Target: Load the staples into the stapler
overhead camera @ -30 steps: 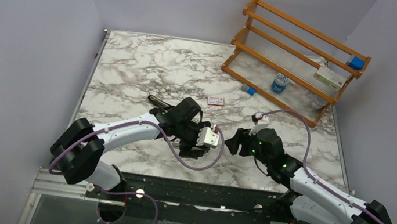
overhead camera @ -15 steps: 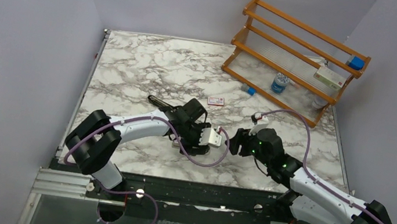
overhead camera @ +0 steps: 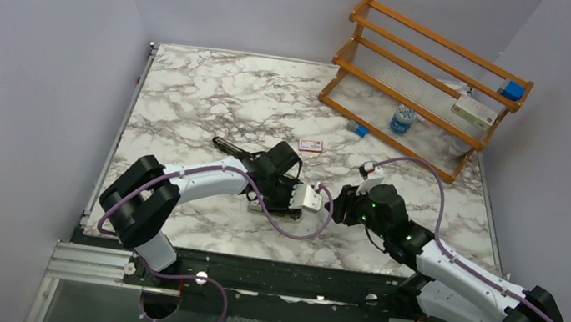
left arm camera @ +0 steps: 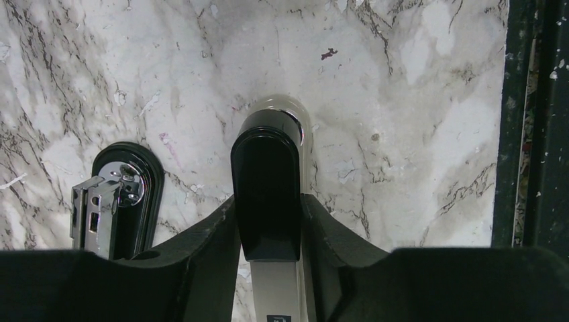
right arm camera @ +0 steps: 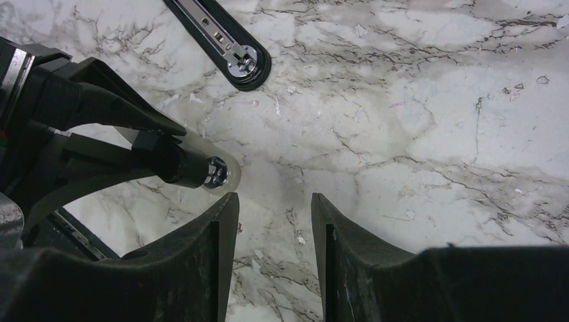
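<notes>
Closing over the last second, the left end effector [left arm camera: 268,216] now pinches the stapler [left arm camera: 266,168]. The right end effector [right arm camera: 274,201] hangs half-open and empty. Loading of the staples [overhead camera: 310,145] has not begun.

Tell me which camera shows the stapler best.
The left wrist view: the stapler fills the middle, its black top arm between the left gripper's jaws, its pale base beneath. The right wrist view catches only the stapler's front end; the top view hides most of it under that gripper.
</notes>
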You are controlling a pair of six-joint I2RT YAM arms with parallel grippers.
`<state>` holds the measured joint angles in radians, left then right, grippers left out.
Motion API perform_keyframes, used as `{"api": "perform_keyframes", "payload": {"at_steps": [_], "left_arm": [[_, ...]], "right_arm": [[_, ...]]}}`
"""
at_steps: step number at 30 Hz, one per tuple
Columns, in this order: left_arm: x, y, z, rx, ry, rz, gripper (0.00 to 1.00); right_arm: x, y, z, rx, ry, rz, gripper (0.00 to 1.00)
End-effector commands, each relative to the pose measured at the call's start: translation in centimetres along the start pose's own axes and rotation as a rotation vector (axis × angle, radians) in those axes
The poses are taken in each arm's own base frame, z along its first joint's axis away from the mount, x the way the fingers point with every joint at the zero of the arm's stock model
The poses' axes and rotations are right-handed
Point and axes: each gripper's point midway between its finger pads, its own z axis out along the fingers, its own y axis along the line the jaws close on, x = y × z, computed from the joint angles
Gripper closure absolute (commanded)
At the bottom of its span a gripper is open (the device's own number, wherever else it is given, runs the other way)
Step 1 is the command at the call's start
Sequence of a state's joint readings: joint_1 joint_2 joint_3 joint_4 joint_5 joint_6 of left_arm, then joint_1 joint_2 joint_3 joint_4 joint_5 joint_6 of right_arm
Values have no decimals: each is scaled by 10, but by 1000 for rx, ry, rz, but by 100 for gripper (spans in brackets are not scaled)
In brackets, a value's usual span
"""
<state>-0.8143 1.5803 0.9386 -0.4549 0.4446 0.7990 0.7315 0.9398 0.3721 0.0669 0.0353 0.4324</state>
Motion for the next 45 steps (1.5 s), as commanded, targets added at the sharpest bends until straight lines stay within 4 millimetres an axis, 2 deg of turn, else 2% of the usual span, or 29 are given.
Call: {"api": "perform_keyframes", "payload": {"at_steps": [1, 8, 9, 11, 18, 21, 29, 35, 38, 42, 45], "left_arm": [[-3, 5, 0, -12, 6, 33, 64], [-9, 9, -5, -36, 0, 40, 83], [-11, 11, -6, -49, -5, 39, 86], [-14, 16, -10, -84, -17, 45, 100], [-44, 33, -39, -283, -185, 62, 100], [-55, 33, -47, -317, -253, 55, 100], [-55, 33, -53, -358, -289, 43, 100], [-56, 31, -54, -357, -306, 55, 100], [-61, 28, -56, -353, -333, 71, 100], [-80, 21, -69, -364, -439, 124, 100], [-97, 14, -80, -355, -531, 154, 100]], "right_arm": [[-10, 6, 1, -28, -32, -1, 51], [-6, 9, 2, -32, -16, 60, 45], [-5, 10, 3, -35, -11, 75, 43], [-4, 12, 4, -38, -2, 107, 39], [0, 22, 15, -50, 63, 191, 35], [0, 29, 20, -77, 80, 210, 35], [-9, 49, 27, -160, 94, 224, 37], [-3, 38, 32, -96, 114, 218, 39], [7, 26, 39, -38, 136, 201, 41], [32, -4, 53, 101, 206, 151, 43], [45, -15, 59, 142, 233, 139, 44]]}}
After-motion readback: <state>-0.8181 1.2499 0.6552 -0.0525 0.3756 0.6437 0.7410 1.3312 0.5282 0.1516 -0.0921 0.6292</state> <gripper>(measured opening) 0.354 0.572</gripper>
